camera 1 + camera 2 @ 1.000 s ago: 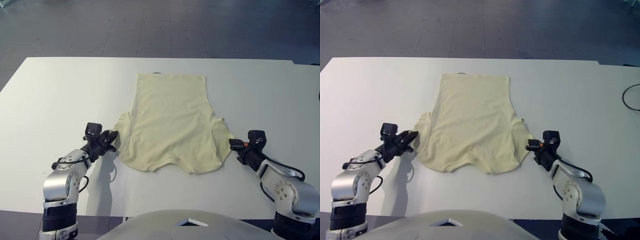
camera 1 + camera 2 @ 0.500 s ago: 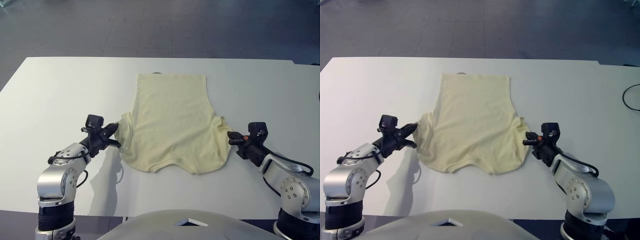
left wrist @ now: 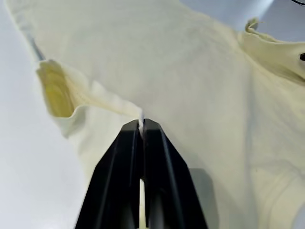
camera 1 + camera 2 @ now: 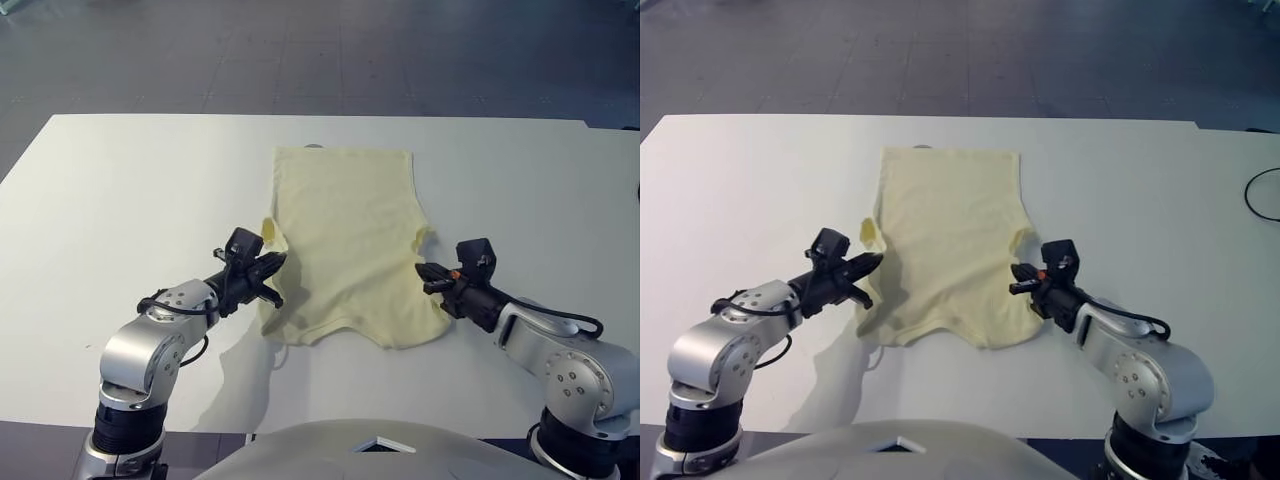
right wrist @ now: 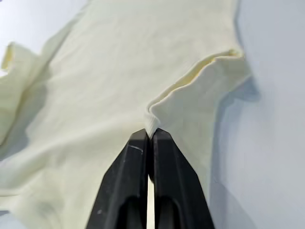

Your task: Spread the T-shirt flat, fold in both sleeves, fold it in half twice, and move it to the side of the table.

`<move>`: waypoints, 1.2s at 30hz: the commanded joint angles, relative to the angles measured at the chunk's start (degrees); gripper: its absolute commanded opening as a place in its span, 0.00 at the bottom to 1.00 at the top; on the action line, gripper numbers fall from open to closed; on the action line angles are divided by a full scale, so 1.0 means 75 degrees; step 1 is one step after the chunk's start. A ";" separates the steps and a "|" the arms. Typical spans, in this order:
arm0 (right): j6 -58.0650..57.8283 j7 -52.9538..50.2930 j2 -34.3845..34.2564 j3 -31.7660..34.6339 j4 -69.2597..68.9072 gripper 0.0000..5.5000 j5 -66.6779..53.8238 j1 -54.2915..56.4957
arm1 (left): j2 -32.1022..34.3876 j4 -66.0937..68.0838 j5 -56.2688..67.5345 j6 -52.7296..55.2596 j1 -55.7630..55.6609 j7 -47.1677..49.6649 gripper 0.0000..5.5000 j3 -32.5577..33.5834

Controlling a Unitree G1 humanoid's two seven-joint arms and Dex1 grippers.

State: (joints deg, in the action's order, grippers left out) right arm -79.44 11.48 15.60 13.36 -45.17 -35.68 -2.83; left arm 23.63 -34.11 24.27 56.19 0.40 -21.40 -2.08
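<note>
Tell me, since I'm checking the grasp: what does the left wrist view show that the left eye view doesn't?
Left wrist view: the left pincer shut on a pinch of T-shirt fabric, seen close. Left eye view: the shirt's full outline, the floor, the right pincer at the other sleeve. Both: T-shirt, left pincer, table.
</note>
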 commanded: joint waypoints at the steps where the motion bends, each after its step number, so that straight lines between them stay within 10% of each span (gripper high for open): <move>1: -0.0083 0.0046 0.0102 -0.0405 -0.0012 0.00 -0.0021 0.0066 | -0.0101 0.0300 -0.0173 -0.0205 -0.0332 0.0037 0.00 -0.0396; 12: 0.0183 0.0104 0.0299 -0.0876 0.0204 0.00 0.0102 -0.0086 | -0.0093 0.0916 -0.0691 -0.0749 -0.0368 -0.0068 0.08 -0.1453; 23: -0.1481 0.0467 -0.0754 0.1368 -0.0158 0.33 -0.1490 0.1024 | 0.0488 -0.0049 0.0233 -0.1194 -0.0613 -0.1092 0.41 -0.0060; 27: -0.1367 0.0978 0.0820 0.1634 -0.0166 0.45 -0.1577 0.1448 | 0.1295 -0.0043 0.0110 -0.1959 -0.0351 -0.1658 0.53 0.0752; 31: 0.2703 0.2639 0.3739 0.0018 -0.0174 0.57 0.0907 -0.0262 | 0.2392 0.0637 -0.1871 -0.5064 0.0819 -0.2248 0.66 0.0392; 36: 0.8153 0.4160 0.4801 -0.0478 0.1581 0.71 0.3576 -0.2266 | 0.3230 0.1930 -0.3406 -0.8930 0.2158 -0.2738 0.80 0.0238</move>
State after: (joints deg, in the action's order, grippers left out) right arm -56.22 30.87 40.69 16.17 -44.18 -27.77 -5.95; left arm 39.87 -28.90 11.29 16.41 7.50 -37.02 2.49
